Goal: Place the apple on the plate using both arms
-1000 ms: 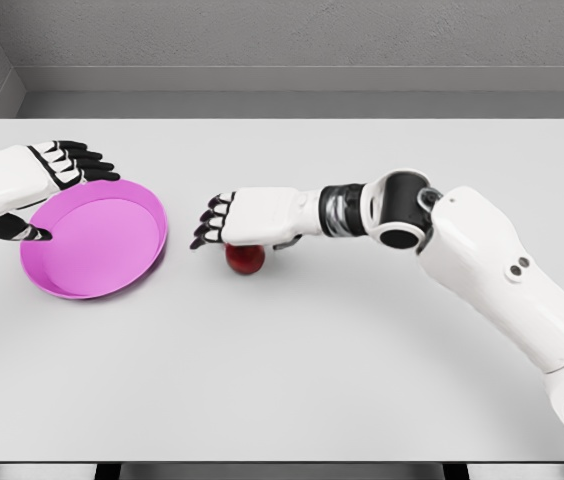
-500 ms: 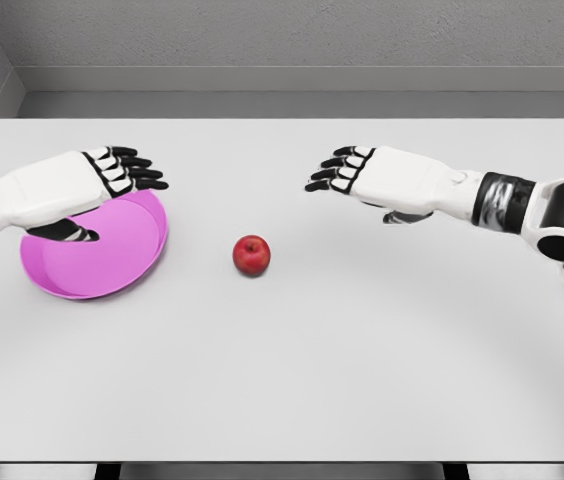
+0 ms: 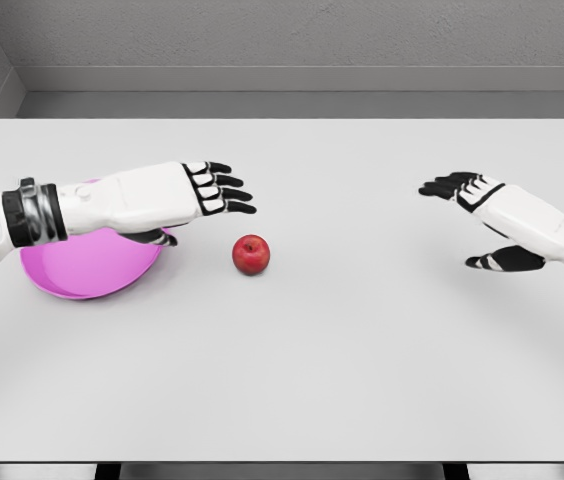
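While the round red apple (image 3: 251, 254) sits on the smooth bench (image 3: 362, 350), a glossy pink plate (image 3: 72, 275) lies nearby. Left hand (image 3: 177, 195) and right hand (image 3: 497, 215) spread their fingers (image 3: 224, 192), holding nothing

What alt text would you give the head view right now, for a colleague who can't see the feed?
A red apple sits alone on the white table, held by neither hand. The left hand reaches over the pink plate toward it with fingers extended. The right hand hovers open far to the apple's right.
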